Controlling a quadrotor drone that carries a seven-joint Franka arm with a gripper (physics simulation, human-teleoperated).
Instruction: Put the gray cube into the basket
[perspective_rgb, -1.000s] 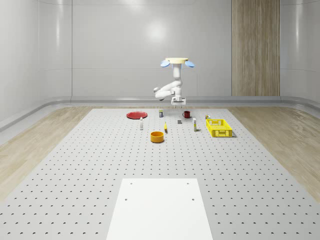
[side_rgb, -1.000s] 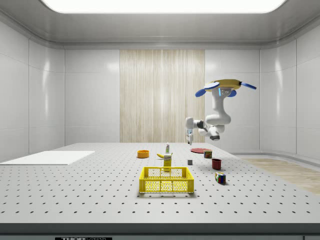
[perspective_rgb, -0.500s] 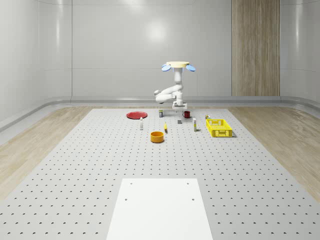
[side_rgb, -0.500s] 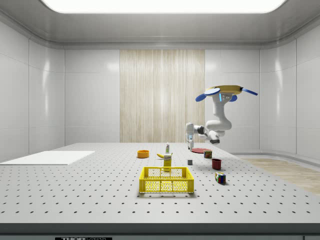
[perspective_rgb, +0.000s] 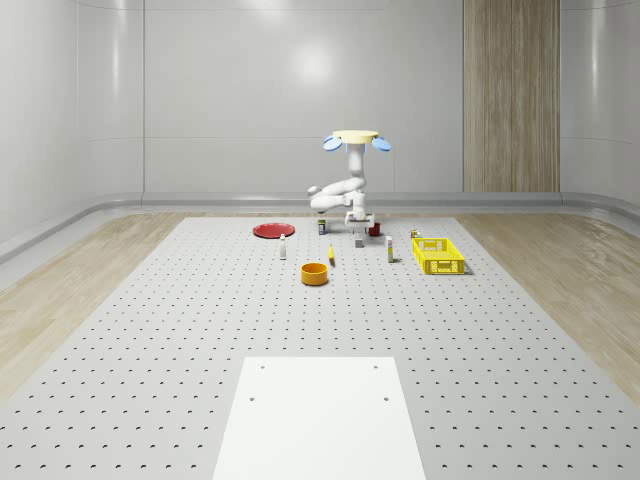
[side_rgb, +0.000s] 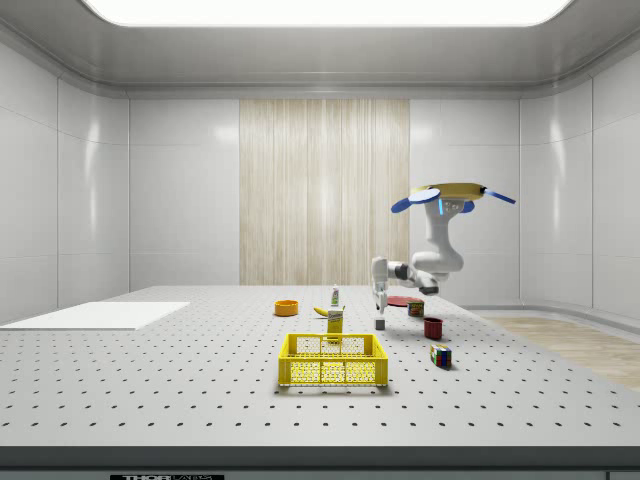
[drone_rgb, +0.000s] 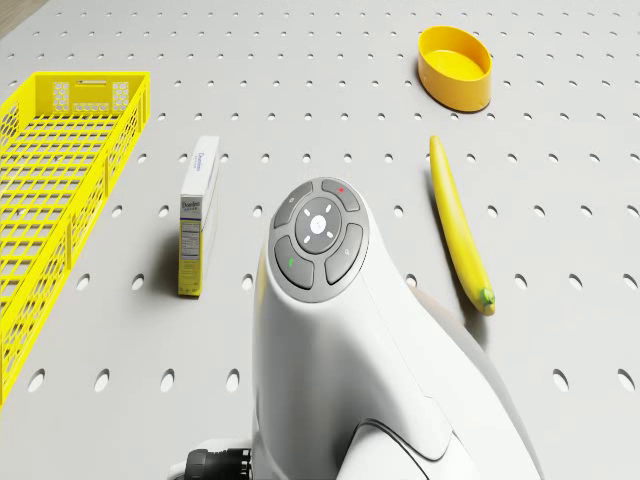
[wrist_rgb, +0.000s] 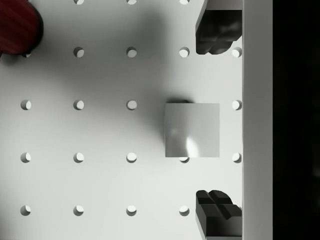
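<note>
Gray cube: plain matte block with square faces and a soft sheen on one corner, resting on the perforated table; seen too in the side view, behind the basket and well apart from it
Gripper: dark ribbed fingertips spread wide, one on each side of the cube, neither touching it; in the side view it hangs just above the cube
Basket: bright yellow lattice crate, rectangular, open top, standing on the table at the whole-scene view's right
Drone: flat yellow disc body with blue rotors, hovering above the table's far end, near the red mug
Arm: smooth glossy white shell, round gray button cap on its joint
Table: pale gray board, regular rows of small round holes
Banana: long, slim, yellow, lying flat
Bowl: yellow-orange, round, shallow
Carton: small white and yellow box
Change over the last second: drone sits lower; gripper has come down from well above the cube to just over it
</note>
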